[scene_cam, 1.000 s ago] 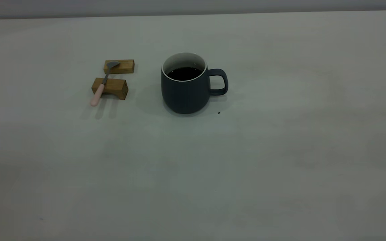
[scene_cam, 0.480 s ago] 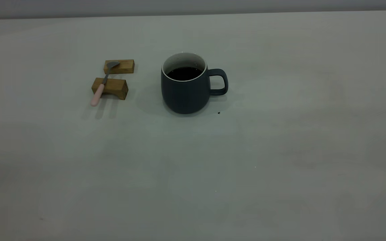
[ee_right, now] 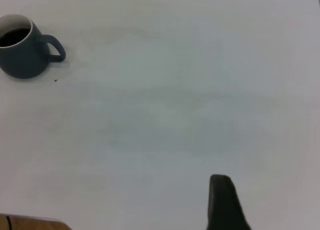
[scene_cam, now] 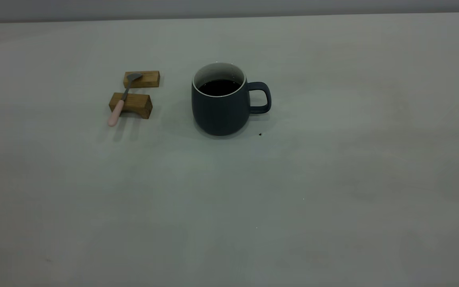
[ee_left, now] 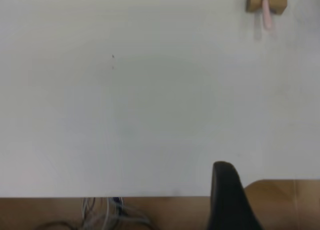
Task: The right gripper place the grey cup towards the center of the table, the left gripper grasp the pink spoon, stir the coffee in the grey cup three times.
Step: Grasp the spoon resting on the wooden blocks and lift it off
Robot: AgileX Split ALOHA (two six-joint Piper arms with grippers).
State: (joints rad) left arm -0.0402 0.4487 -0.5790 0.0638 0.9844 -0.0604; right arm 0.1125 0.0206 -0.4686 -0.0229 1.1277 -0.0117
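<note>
Near edge of the table: bare pale surface, a few tiny dark specks. Neither arm shows in the exterior view. Both sit back at the near side, well apart from the objects.

Left gripper: only one dark finger shows in its own wrist view, hanging over the table edge with brown floor and some cables behind. Can't tell if it's released or clenched; nothing visibly held. Right gripper: same story, one dark finger over bare table in its wrist view, grip state can't be told, nothing visibly held.

Farther back, middle of the table: grey cup, upright, handle pointing to the view's right. Coffee inside, dark, flat surface, below the pale rim. One dark speck on the table just beside the cup base, under the handle.

Left of the cup, apart from it: two brown wooden blocks, one behind the other. Pink spoon lies across both, grey bowl resting on the far block, neck over the near block, pink handle end sticking out past it toward the near side, off the table surface.

Beyond that, the table's far edge and a grey wall.
</note>
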